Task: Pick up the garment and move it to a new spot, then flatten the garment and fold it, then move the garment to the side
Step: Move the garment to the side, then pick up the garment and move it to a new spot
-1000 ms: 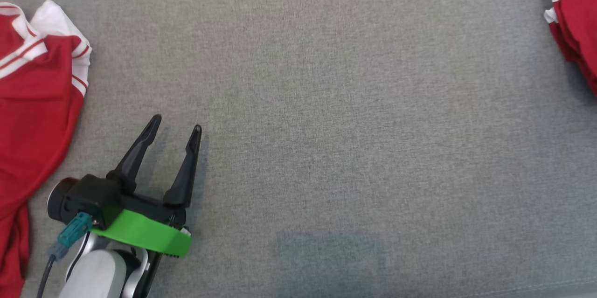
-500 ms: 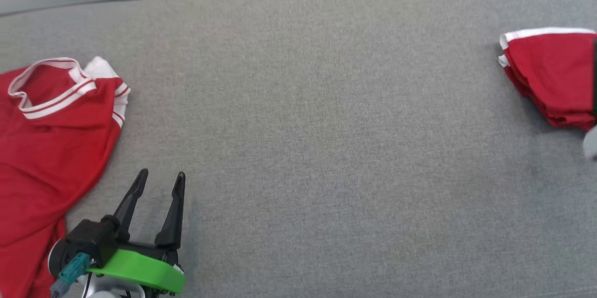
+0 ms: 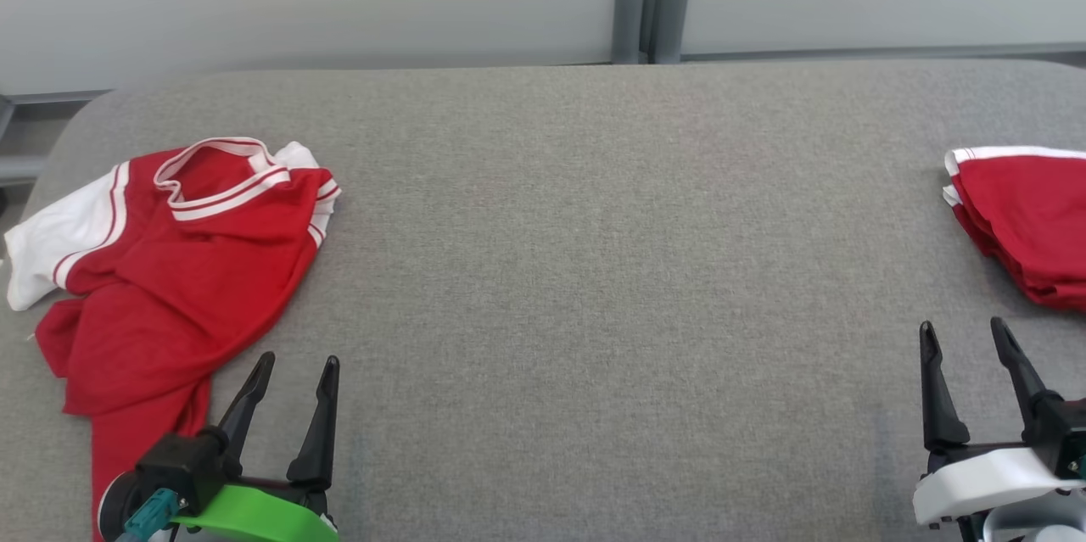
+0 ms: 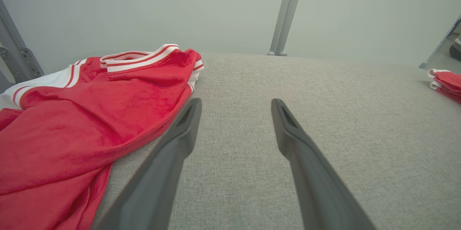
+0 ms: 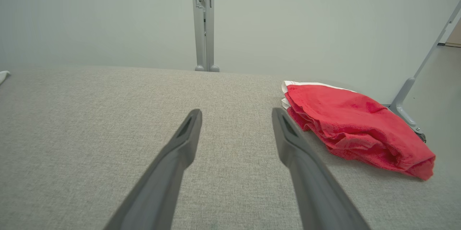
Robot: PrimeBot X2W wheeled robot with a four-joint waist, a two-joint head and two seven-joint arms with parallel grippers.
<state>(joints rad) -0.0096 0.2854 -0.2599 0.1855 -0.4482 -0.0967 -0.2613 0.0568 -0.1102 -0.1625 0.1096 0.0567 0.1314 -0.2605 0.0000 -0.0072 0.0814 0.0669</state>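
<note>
**Both pincers open and empty, crumpled jersey at our left**

Head view: the garment (image 3: 178, 271), a red jersey with white sleeves and a striped collar, lies bunched at the left end of the grey padded table (image 3: 594, 271). Our left gripper (image 3: 299, 360) is spread wide and holds nothing, just beside the jersey's lower edge. Our right gripper (image 3: 961, 326) is equally wide and empty, near a folded red pile (image 3: 1018, 220) at the table's right end.

Left wrist view: the cloth looks soft, nappy and limp, heaped in overlapping folds. One finger runs close alongside its edge; we cannot tell whether they touch. We judge that a pinch here could catch several layers at once, or only the hem. The jersey would then lift twisted and be hard to flatten.

Right wrist view: the pile is layered with loose, wavy edges and sits close to the table's end. A careless sweep of our right arm could drag it open or push it off. The table's coarse weave might also catch fingertips pressed too low.
</note>
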